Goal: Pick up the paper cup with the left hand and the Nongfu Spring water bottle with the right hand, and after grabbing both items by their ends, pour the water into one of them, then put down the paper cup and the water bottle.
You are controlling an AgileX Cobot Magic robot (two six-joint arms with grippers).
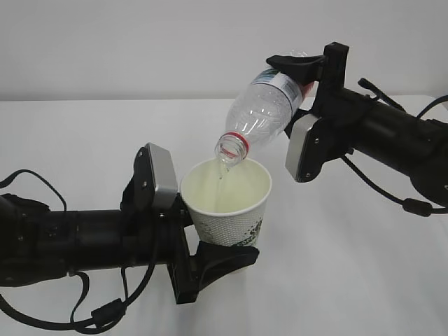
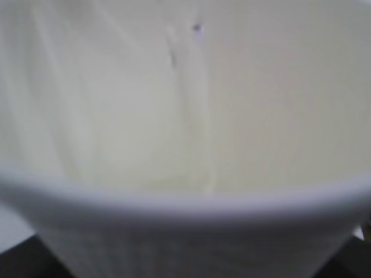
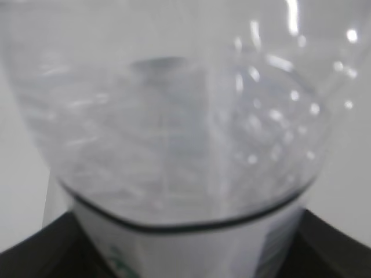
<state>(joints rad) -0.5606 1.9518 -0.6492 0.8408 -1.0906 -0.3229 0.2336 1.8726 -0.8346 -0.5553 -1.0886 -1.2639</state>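
Mid-pour. Left hand (image 1: 183, 231) grasps the cup (image 1: 227, 203) by its lower end, fingers either side of the base, the grey wrist camera up beside the rim, the black fingers below. The cup is held off the table (image 1: 350, 280), over its middle, open mouth up and tipped slightly toward the bottle.

Right hand (image 1: 305, 105) is clamped on the bottle (image 1: 262, 112) at its bottom end, near the label. The bottle is tilted neck-down, its open mouth with the red ring just above the cup's rim, at the far side. No cap visible. A thin trickle of water (image 1: 222, 171) drops from the mouth into the cup. The bottle looks nearly empty, though I can't tell the level for sure.

Left wrist view: only the cup (image 2: 185, 116), cream inside, blurred, with a faint streak down the wall. Right wrist view: only the bottle (image 3: 174, 127), clear ribbed wall and label edge, very close, fingers not seen.

Risks, as judgement:
- the mouth sits close to the rim edge, so a small drift of either arm could put the stream outside, onto the table or the left hand
- paper cup held only at its base: too much squeeze could crumple it, and added weight could make it tip or slip
- bottle held by its end, slick plastic, could rotate in the grip
- tilting back too late could overfill
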